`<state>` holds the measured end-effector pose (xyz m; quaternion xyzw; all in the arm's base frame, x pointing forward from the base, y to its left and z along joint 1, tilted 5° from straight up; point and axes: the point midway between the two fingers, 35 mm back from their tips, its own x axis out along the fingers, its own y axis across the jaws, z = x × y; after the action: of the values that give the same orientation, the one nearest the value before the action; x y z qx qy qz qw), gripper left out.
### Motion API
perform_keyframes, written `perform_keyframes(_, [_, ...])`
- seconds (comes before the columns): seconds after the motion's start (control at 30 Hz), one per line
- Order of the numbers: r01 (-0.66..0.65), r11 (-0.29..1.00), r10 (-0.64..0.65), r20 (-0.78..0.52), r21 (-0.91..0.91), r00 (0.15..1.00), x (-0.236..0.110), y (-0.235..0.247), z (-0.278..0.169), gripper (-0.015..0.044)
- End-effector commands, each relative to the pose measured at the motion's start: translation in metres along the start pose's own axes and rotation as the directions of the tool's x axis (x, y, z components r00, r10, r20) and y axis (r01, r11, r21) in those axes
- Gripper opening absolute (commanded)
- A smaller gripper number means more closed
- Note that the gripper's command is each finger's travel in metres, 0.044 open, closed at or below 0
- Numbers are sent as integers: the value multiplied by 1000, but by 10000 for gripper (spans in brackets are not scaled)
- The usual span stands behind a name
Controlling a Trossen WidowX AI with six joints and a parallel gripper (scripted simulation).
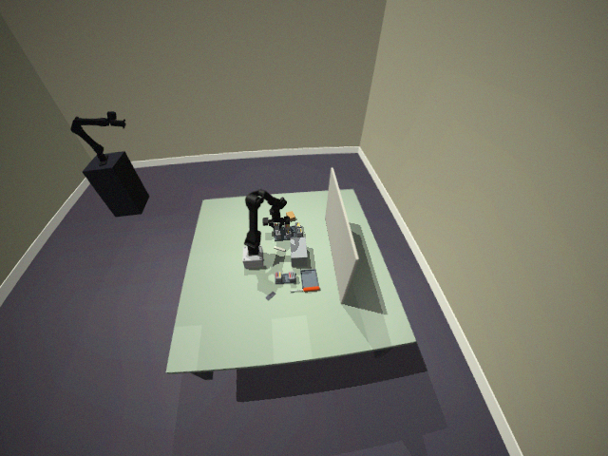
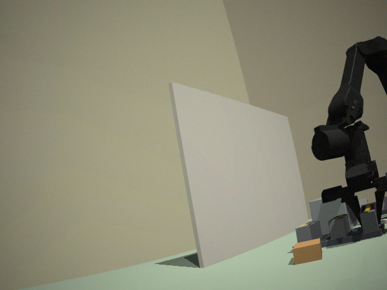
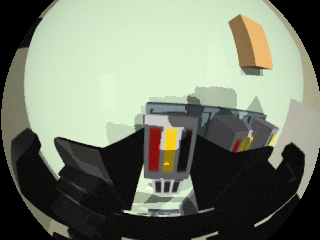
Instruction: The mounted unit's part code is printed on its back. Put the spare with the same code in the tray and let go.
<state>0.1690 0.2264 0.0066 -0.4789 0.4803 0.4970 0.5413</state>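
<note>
My gripper (image 1: 278, 228) (image 2: 367, 209) (image 3: 166, 131) reaches down into a dark rack (image 2: 354, 236) of grey spares at the far side of the table. Its fingers are shut on a grey spare (image 2: 369, 219) (image 3: 167, 148) with a red and a yellow stripe on top, which still sits at rack level. Two more striped spares (image 3: 230, 132) (image 2: 338, 225) stand to one side in the same rack. The grey mounted unit (image 1: 297, 249) stands close by. The tray (image 1: 310, 285), blue-grey with an orange-red end, lies nearer the front. The unit's back is hidden.
An orange block (image 1: 291, 215) (image 2: 308, 251) (image 3: 251, 43) lies just beyond the rack. A tall white board (image 1: 341, 240) (image 2: 237, 180) stands upright to the right. A second rack of spares (image 1: 285, 277) sits left of the tray. Another arm on a black pedestal (image 1: 116, 182) stands on the floor.
</note>
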Motion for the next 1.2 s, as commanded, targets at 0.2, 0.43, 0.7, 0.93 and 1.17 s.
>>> perform_keyframes(0.2, [9, 1000, -9, 8, -3, 1000, -69, -1, 1, 0])
perform_keyframes(0.43, [15, 1000, -15, 21, 1, 1000, -77, -2, 4, 0])
perform_keyframes(0.7, [11, 1000, -11, 13, -2, 1000, -122, 2, 4, 0])
perform_keyframes(0.93, [9, 1000, -9, 8, -4, 1000, -148, 6, 1, 0])
perform_keyframes(1.17, [16, 1000, -16, -4, 19, 1000, -147, -11, -8, 0])
